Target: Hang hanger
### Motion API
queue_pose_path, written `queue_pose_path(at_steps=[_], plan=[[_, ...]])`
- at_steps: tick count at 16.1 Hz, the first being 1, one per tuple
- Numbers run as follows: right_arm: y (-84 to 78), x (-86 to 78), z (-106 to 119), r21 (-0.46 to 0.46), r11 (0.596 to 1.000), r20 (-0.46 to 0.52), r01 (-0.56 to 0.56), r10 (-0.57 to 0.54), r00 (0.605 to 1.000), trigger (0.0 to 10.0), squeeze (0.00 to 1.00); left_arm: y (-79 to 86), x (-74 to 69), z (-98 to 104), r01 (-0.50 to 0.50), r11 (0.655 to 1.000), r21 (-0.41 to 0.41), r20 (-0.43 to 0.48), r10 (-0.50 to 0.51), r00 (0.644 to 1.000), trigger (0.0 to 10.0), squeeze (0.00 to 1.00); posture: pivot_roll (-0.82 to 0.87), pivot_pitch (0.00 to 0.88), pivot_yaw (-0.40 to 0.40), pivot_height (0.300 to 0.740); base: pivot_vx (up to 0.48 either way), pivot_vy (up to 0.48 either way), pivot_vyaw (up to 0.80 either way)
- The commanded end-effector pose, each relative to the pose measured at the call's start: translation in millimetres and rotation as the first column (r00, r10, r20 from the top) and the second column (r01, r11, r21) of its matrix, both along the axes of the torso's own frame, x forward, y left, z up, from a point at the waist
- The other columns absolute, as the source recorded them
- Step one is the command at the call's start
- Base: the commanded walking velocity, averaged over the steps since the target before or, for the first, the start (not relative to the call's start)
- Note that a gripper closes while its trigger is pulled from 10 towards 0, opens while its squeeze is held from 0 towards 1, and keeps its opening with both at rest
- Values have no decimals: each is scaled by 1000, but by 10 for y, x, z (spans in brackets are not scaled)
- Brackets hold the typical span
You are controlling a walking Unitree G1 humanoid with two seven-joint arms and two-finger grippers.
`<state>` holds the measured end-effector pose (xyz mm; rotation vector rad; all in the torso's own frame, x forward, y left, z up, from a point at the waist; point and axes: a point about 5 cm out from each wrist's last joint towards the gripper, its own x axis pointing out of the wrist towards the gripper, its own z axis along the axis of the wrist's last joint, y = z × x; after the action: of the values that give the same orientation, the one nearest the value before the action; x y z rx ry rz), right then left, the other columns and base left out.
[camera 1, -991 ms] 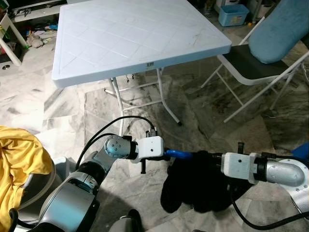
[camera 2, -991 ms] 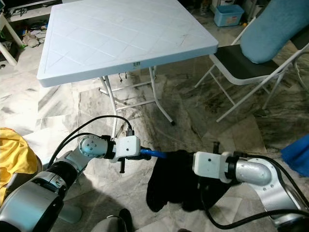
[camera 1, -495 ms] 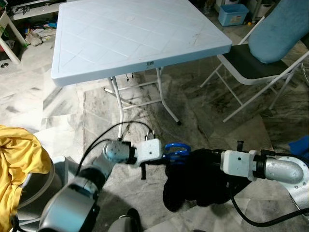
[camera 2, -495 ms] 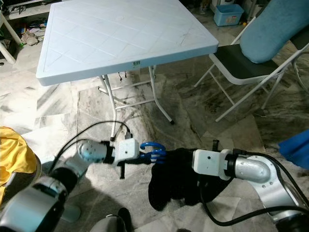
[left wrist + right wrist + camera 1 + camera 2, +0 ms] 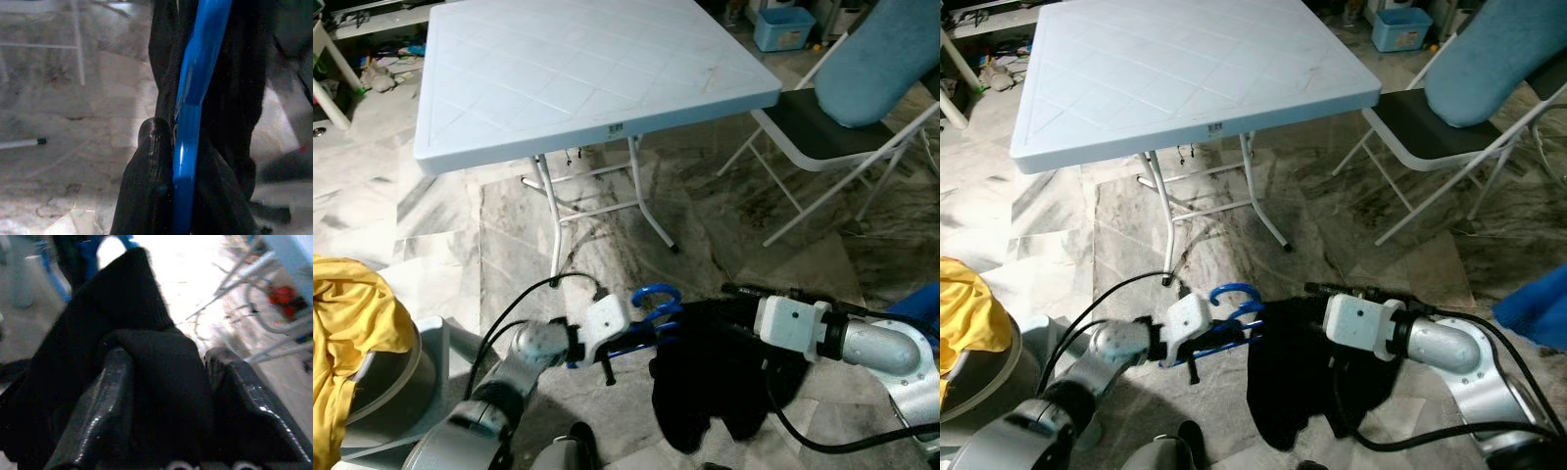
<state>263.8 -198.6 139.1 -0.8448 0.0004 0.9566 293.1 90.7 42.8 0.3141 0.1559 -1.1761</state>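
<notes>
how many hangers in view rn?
1: a blue hanger, clamped in the left gripper in front of the robot, with a black garment on it. Others may be hidden under the fabric.

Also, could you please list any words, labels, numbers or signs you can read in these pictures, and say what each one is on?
None can be read.
Small sticker on the front edge of the white folding table: dark marks, too small and blurred to read.
Blue hanger, black garment, the left tool and the right tool: no lettering visible.
</notes>
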Motion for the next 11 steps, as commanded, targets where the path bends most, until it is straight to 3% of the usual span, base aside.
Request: queue_pose_path(at_steps=[1,6,11], plan=[[-27,28,26,39,998,21,55,-55,998,10000,1000,74,26,31,-93,993,-73,13,95,995,0,0,-244,172,57,740,0,0,0],[124,174,55,187,969,68,161,-177,982,10000,1000,59,70,55,-207,964,-168,-35,204,978,0,0,-246,162,57,740,0,0,0],[186,164,-73,277,923,20,268,-284,959,10000,1000,6,176,164,-301,917,-263,-62,295,953,0,0,-247,162,55,740,0,0,0]])
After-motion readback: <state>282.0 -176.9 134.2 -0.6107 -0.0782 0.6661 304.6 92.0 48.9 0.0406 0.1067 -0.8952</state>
